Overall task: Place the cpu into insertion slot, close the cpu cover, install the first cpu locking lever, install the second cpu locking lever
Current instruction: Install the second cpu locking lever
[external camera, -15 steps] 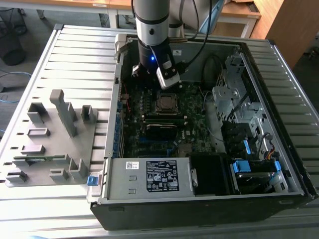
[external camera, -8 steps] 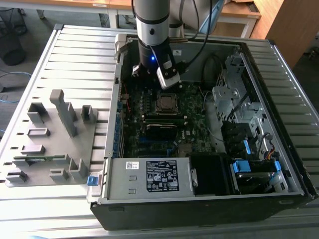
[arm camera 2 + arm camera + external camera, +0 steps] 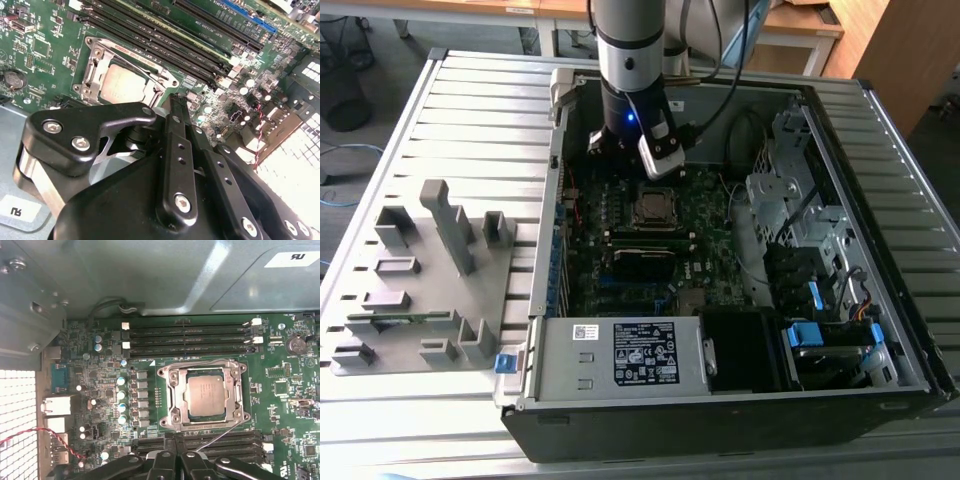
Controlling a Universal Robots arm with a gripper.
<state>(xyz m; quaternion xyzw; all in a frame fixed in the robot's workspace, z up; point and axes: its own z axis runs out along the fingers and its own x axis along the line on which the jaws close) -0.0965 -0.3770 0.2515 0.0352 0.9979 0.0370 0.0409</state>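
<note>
The cpu (image 3: pixel 205 397) sits in the insertion slot (image 3: pixel 172 405) under the closed cpu cover (image 3: pixel 232 396). The fingers (image 3: pixel 174 442) are pressed together, just beside the slot, holding nothing.

Single arm (image 3: pixel 628 45) comes in from top of exterior view, hanging near vertical; grey and silver wrist section, blue light lit low on it. Pincer (image 3: pixel 174 456) points straight down. Black fingers (image 3: pixel 177 150) pressed together, no gap btwn tips in both wrist views, nothing held. Linkage arms splay out either side of fingers.
</note>
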